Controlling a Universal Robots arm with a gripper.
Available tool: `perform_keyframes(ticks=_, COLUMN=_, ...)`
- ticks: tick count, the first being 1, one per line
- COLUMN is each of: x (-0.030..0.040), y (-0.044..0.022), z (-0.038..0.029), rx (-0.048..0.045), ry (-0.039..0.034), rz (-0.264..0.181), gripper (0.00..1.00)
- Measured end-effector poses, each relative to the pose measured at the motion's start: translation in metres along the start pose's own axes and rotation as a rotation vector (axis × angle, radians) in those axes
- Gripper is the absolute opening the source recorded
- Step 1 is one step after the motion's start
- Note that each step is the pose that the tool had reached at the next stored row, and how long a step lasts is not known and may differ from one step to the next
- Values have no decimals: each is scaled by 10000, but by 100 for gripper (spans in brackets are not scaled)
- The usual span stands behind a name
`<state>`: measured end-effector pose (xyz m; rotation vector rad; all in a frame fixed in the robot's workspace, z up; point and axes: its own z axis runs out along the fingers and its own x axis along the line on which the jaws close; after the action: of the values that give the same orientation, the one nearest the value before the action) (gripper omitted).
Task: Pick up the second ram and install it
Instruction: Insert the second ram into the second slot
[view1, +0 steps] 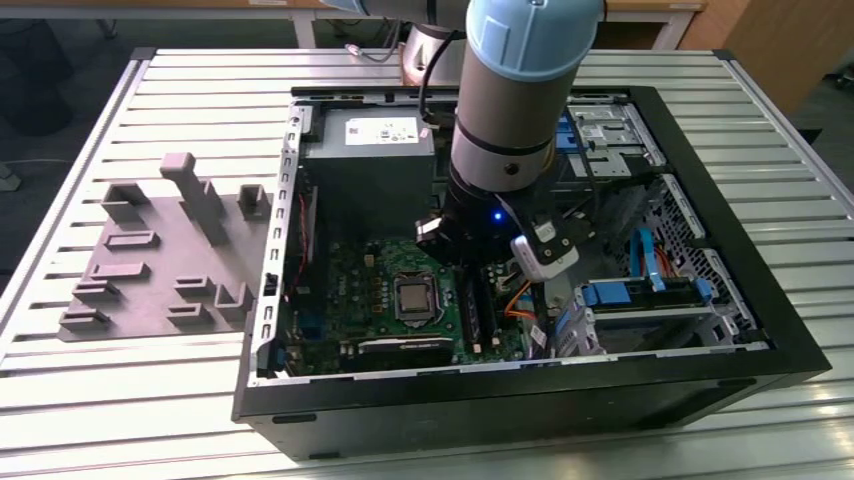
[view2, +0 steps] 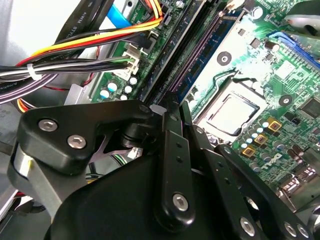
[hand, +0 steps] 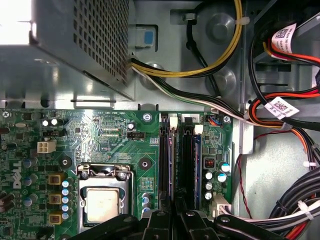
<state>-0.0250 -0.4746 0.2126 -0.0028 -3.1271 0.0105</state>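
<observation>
Computer case (view1: 747, 345), black and open on top, lying on a slatted metal table (view1: 200, 75). Inside it: grey power supply (view1: 367, 160) toward the far wall, green motherboard (view1: 380, 295) below that, blue-tabbed drive cage (view1: 641, 295) at the exterior view's right, and bundled cables (hand: 295, 200) in black, red, yellow and orange running along the board's edge. Beside the case, at the exterior view's left, a grey fixture tray (view1: 147, 260) with raised holders.

Robot arm (view1: 514, 90) reaching down into the case, over the board.

Processor socket (hand: 102, 200) with its metal-lidded chip, seen in both wrist views. Just beside it, long black memory slots (hand: 164, 160) with white latches at the ends.

Second ram (hand: 195, 152) standing on edge in the slot row on the cable side, pale bluish label showing, next to a line of small capacitors (hand: 216, 182).

End effector (hand: 175, 220) narrow, black fingers (view2: 172, 150) drawn nearly together right at the slot row, in both wrist views (view2: 167, 111). Whether anything is pinched between them: cannot tell.
</observation>
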Motion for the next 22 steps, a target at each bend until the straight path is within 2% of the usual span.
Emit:
perform_keyframes(ticks=7, x=0, y=0, z=3, rx=-1, ry=0, rz=0, gripper=14)
perform_keyframes(ticks=15, x=-1, y=-6, z=-25, rx=-28, ry=0, rz=2, gripper=14)
perform_keyframes(ticks=22, x=-14, y=-12, z=-11, rx=-48, ry=2, rz=192, gripper=14)
